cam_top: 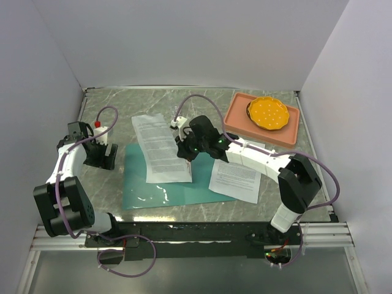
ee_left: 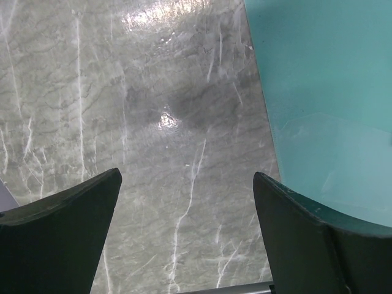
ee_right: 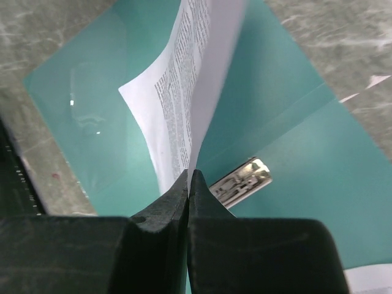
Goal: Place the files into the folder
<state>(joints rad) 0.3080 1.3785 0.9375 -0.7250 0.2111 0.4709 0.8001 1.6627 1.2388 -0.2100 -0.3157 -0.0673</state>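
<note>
Marble table (cam_top: 122, 101): plate (cam_top: 268, 114) in tray (cam_top: 234, 117), sheet (cam_top: 160, 150) over folder (cam_top: 138, 184).

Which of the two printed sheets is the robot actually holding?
The sheet over the teal folder, pinched in the right gripper; the other sheet lies flat farther right.

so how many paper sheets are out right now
2. One sheet is pinched in the right fingers, over the open teal folder. The other sheet lies flat on the table by the folder's right edge, partly under the right arm. No others show.
</note>
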